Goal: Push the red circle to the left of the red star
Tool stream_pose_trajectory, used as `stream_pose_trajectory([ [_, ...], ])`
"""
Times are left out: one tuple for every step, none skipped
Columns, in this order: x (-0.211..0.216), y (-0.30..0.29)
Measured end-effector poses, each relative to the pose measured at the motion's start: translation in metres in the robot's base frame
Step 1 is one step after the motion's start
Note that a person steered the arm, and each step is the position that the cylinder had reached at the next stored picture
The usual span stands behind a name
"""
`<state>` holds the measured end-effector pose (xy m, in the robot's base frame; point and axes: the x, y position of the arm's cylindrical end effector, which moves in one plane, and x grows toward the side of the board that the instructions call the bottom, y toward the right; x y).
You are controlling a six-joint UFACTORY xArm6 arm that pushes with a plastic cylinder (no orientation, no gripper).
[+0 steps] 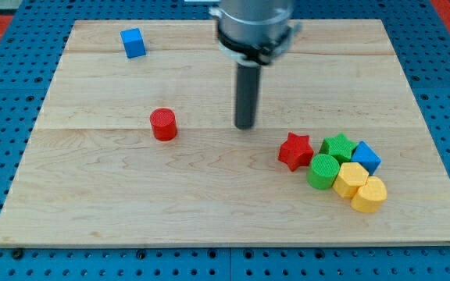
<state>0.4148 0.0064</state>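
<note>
The red circle (163,125) stands on the wooden board (131,203), left of centre. The red star (295,151) lies at the view's right, at the left end of a cluster of blocks. My tip (245,126) rests on the board between them, about level with the red circle, well to its right and up-left of the red star. It touches neither block.
Next to the red star sit a green star (337,146), a blue cube (366,157), a green cylinder (323,171), a yellow hexagon (351,179) and a yellow heart (369,194). A lone blue cube (133,43) sits at the view's top left.
</note>
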Motion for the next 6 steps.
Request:
stream_pose_trajectory([
  [-0.039, -0.078],
  [-0.022, -0.166],
  [0.036, -0.193],
  [0.043, -0.115],
  [0.019, -0.107],
  [-0.002, -0.065],
])
